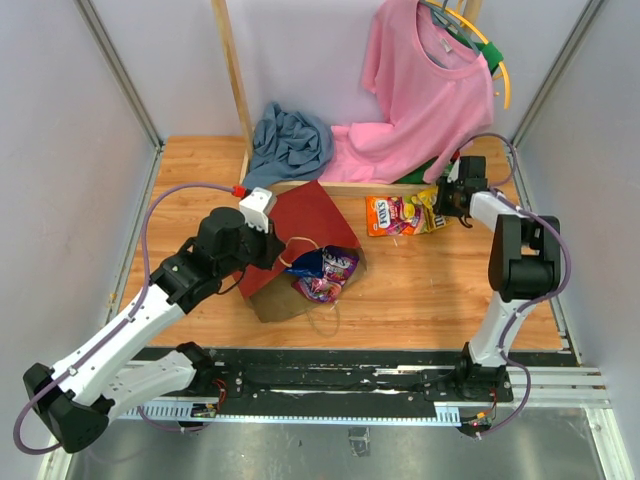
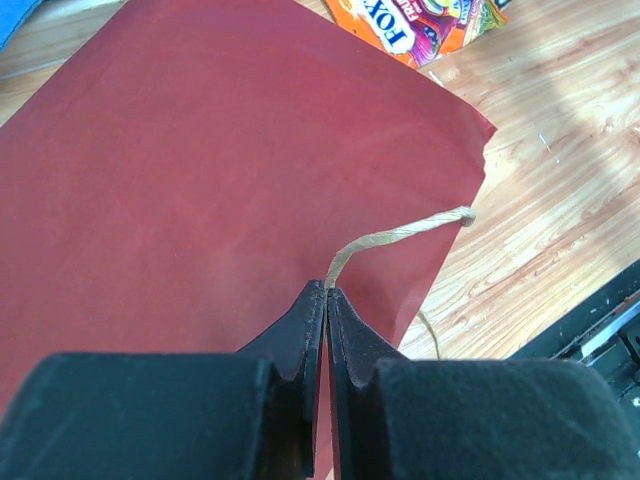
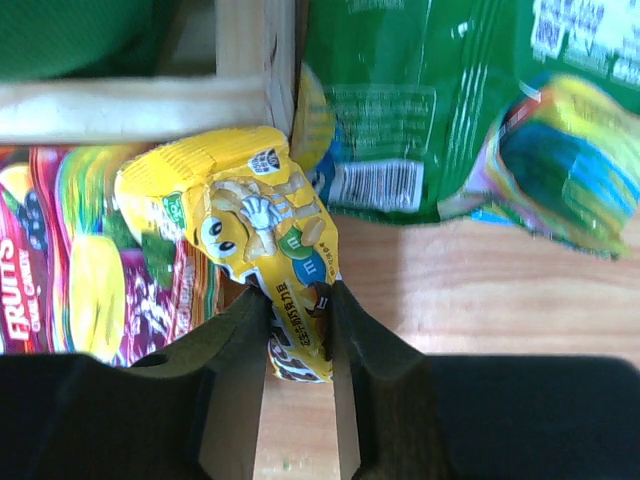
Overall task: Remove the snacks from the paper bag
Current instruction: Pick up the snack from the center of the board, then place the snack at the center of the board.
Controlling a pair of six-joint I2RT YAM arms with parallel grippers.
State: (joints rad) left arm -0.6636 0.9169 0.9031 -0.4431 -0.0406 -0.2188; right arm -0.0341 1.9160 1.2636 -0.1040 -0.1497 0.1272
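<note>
The paper bag (image 1: 308, 222) lies on its side at the table's middle-left, dark red side up, with its brown mouth facing the front. Blue and purple snack packets (image 1: 325, 272) stick out of the mouth. My left gripper (image 1: 272, 248) is shut on the bag's twine handle (image 2: 400, 236), its tips (image 2: 327, 292) over the red side (image 2: 200, 180). An orange Fox's packet (image 1: 390, 214) lies at the back right. My right gripper (image 1: 455, 202) is shut on a yellow M&M's packet (image 3: 265, 235), fingers (image 3: 297, 290) on its lower end. A green packet (image 3: 430, 100) lies just beyond.
A pink shirt (image 1: 420, 90) hangs at the back right and a blue-grey cloth (image 1: 290, 145) lies at the back middle. A wooden frame (image 1: 235, 80) stands there; its bar (image 3: 130, 105) is right behind the packets. White walls close both sides.
</note>
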